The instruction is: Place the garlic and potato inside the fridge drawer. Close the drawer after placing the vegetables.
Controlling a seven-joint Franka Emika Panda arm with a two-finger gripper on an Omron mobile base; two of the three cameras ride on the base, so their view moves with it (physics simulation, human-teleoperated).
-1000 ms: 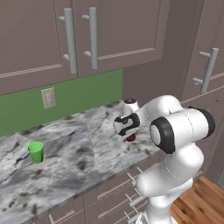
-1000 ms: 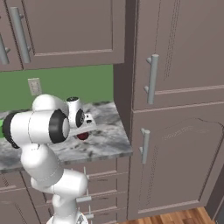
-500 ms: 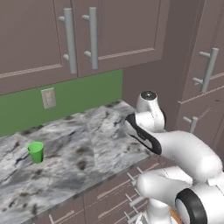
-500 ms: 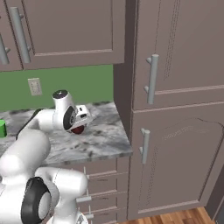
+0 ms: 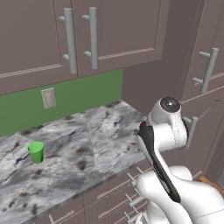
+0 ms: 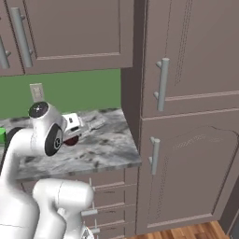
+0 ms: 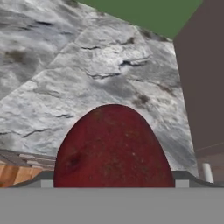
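Arm swung right since before, potato (image 7: 113,148) within the pincer (image 6: 74,132).

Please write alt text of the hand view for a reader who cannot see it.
A dark red potato fills the lower middle of the view, close to the camera. Behind it lies a grey marbled counter, with a green wall at the top and a brown cabinet side at the right.

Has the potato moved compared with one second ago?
Yes. In the right base view, the potato has shifted left, away from the tall cabinet, above the counter.

Green cup (image 5: 36,152) on marble counter (image 5: 87,148)
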